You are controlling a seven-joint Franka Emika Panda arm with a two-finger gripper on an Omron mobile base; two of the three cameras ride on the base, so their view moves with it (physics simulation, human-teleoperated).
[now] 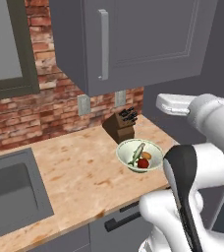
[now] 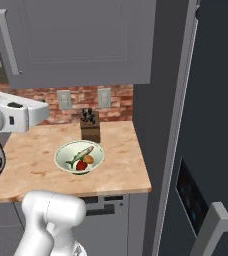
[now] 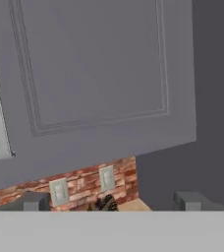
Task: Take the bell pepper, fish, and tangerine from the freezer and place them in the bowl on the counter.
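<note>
On the counter [image 1: 79, 167], you see the bowl [image 1: 154, 149] holding fish [image 1: 136, 154], pepper [image 1: 143, 163] and tangerine [image 1: 147, 155], near a knife block [image 1: 120, 125]. Your gripper [image 3: 112, 201] hangs wide open and empty, well above them, facing the cabinet [image 3: 99, 74].

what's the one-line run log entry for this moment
gripper: open, empty, raised facing wall cabinet | bowl: on counter, holds fish, bell pepper, tangerine | freezer: door open
</note>
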